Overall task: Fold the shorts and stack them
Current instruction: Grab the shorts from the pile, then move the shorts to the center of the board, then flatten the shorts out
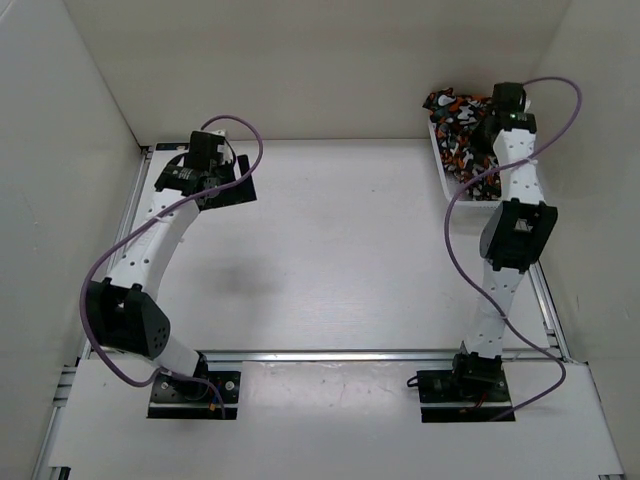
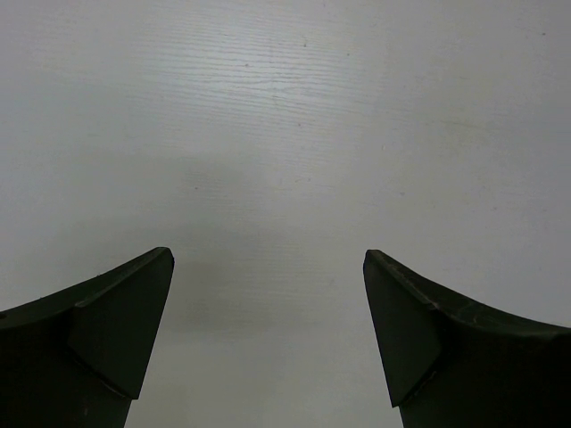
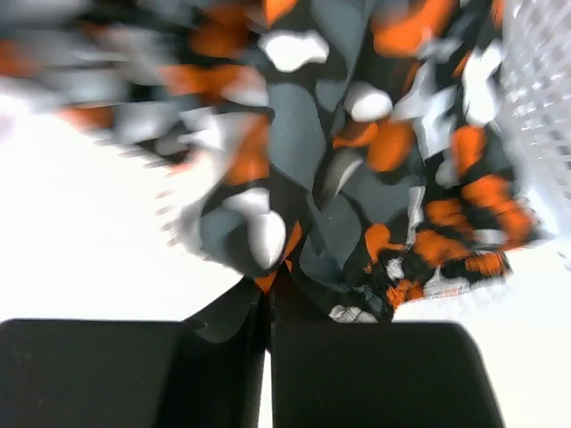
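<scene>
The camouflage shorts (image 1: 458, 122), printed in orange, black, grey and white, lie bunched in the white mesh basket (image 1: 441, 165) at the back right. My right gripper (image 1: 488, 128) is over the basket, shut on the shorts; in the right wrist view the fabric (image 3: 357, 178) hangs from the closed fingertips (image 3: 268, 290). My left gripper (image 1: 235, 185) is at the back left, high over bare table. In the left wrist view it (image 2: 268, 267) is open and empty.
The basket's mesh wall (image 3: 540, 98) shows at the right of the right wrist view. White walls enclose the table on the left, back and right. A metal rail (image 1: 330, 353) runs across the near edge by the arm bases.
</scene>
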Robot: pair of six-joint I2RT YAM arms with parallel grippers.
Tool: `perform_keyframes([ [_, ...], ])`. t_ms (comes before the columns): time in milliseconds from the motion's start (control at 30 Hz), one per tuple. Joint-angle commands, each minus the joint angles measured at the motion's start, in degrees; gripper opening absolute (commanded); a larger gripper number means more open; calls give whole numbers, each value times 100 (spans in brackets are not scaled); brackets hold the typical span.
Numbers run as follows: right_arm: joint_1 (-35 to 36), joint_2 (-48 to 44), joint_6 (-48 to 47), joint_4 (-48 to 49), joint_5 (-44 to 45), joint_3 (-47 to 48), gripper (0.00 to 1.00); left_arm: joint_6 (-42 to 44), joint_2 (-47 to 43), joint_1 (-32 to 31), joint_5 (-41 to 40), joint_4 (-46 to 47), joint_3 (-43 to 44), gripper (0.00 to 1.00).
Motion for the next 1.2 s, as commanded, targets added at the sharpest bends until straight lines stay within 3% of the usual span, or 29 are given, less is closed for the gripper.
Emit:
perform_keyframes([
  [0, 329, -1881, -265, 432, -368, 85, 1, -172, -105, 88, 227, -12, 331, 99],
  [167, 933, -3270, -651, 432, -1580, -29, 1, -646, -351, 492, 419, -388, 402, 99],
  [367, 2023, -4420, -809, 370, -2127, -704, 1, -647, -526, 1327, 833, -891, 938, 99],
  [600, 3246, -5398, -635, 800, -1732, -3924, 1, -471, -1071, 1600, 886, -1146, 1045, 99],
  [667, 3300, -5452, -538, 984, -1444, -4552, 56, -470, -1185, 1600, 1035, -1085, 782, 99],
  [700, 3230, -5452, -424, 986, -1285, -4964, 76, -392, -1247, 1600, 1227, -1014, 676, 99],
  [767, 2809, -5110, -292, 672, -1021, -5056, 85, -391, -1247, 1461, 1290, -1014, 386, 99],
  [833, 2510, -5012, -291, 494, -1020, -5056, 85, -268, -1247, 1285, 1544, -1014, 219, 99],
  [933, 2605, -5353, -343, 493, -854, -5309, 78, -163, -1247, 819, 1922, -943, -378, 96],
  [1000, 2754, -5660, -344, 493, -800, -5538, 62, -372, -1361, 381, 1923, -751, -956, 90],
  [1067, 3114, -5837, -344, 493, -861, -5976, 56, -645, -1431, 29, 1923, -401, -1432, 89],
  [1167, 3913, -6023, -90, 493, -862, -6696, 61, -1164, -1310, -280, 1976, -39, -2215, 97],
])
